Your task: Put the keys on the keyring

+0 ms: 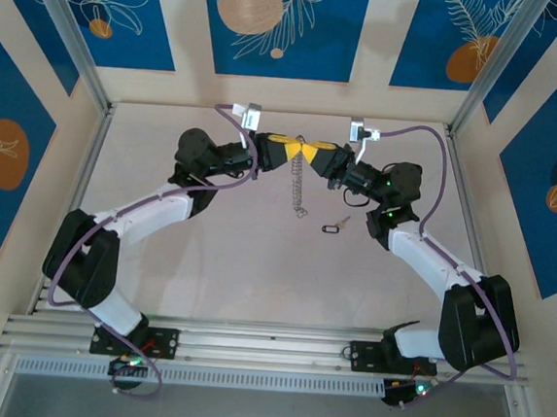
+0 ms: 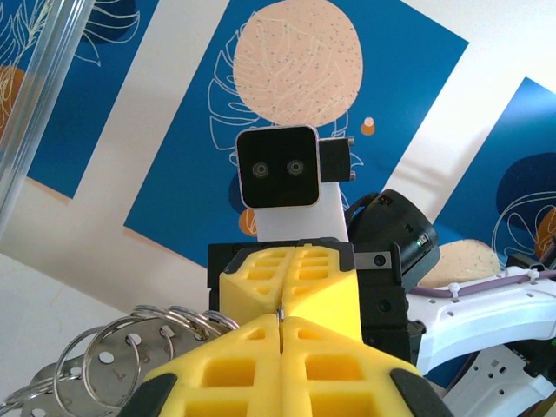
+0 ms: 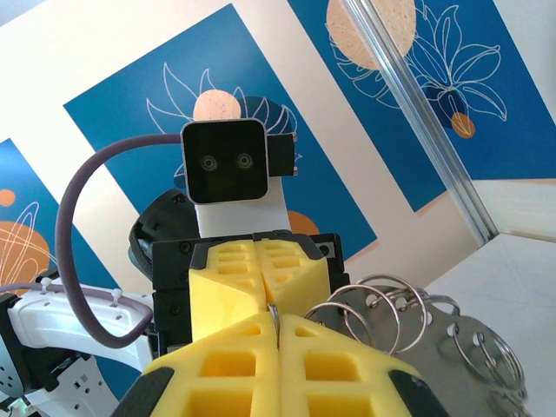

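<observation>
The left hand [image 1: 296, 151] and right hand [image 1: 316, 151] both clenched the keyring [image 1: 301, 186] above a pale tabletop [image 1: 215, 262], blue leaf-print panels [image 1: 275, 23] around.

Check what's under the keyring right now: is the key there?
Bare table shows under the hanging keyring. The key lies off to the right of its lower end, apart. The left gripper and right gripper pinch its top, covering that part.

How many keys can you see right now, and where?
1. A key with a black tag lies on the table, just right of the lower end of the hanging keyring. Others could be hidden among the small rings.
</observation>
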You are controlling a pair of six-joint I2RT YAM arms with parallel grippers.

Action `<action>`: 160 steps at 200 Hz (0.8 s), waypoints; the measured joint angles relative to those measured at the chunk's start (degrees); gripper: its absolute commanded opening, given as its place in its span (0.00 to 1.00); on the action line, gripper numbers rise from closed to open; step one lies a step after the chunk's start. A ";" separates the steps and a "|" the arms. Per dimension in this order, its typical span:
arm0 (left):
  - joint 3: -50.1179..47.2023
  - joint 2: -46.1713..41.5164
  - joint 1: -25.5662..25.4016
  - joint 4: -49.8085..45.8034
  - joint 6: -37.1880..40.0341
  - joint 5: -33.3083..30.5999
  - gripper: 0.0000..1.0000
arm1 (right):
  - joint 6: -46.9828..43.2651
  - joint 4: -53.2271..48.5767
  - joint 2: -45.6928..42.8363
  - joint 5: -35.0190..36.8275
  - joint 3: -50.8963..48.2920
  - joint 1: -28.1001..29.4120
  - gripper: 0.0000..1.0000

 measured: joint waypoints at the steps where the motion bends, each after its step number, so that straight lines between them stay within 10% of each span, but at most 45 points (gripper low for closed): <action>1: 0.00 0.00 0.00 0.02 -0.04 0.04 0.00 | 0.00 0.00 -0.04 0.02 -0.04 0.00 0.00; 38: 0.63 0.37 0.00 0.46 0.00 1.11 0.00 | -0.02 -0.02 -0.52 -0.24 -0.04 -0.15 0.00; 82: 0.96 0.35 -0.79 0.66 2.97 2.16 0.00 | 0.02 -2.23 -1.44 -2.10 -0.07 -2.32 0.44; 160: 2.75 0.52 -2.19 -3.39 9.14 4.70 0.00 | -6.21 -13.64 -14.84 -5.86 -1.31 -7.37 0.41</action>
